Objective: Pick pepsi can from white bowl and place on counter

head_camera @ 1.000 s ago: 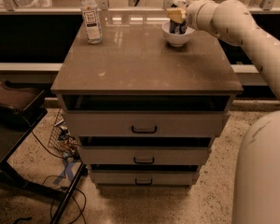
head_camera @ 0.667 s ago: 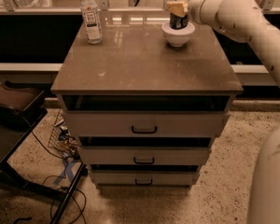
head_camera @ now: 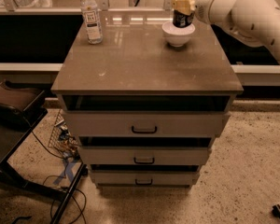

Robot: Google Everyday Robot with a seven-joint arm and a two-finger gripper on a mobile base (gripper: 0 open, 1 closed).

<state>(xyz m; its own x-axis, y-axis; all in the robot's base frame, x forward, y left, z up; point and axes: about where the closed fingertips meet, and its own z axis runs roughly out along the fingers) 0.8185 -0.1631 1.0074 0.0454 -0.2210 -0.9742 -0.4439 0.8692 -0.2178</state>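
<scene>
The pepsi can (head_camera: 182, 18), dark blue with a silver top, is held upright with its base above the rim of the white bowl (head_camera: 178, 35). The bowl sits at the back right of the grey-brown counter (head_camera: 144, 64). My gripper (head_camera: 183, 4) reaches in from the right on the white arm and is shut on the can's middle. A beige finger (head_camera: 179, 4) crosses the front of the can. The can's lower part shows below the finger, just above the bowl's hollow.
A clear plastic bottle (head_camera: 91, 17) with a white cap stands at the counter's back left. The cabinet has three light drawers with dark handles (head_camera: 143, 130). A dark stand (head_camera: 14, 106) and cables (head_camera: 60, 143) are on the floor at left. A ledge runs behind the counter.
The gripper has risen a little with the can. The can is now held above the bowl, with its base near the rim. The bowl and bottle have not moved.
</scene>
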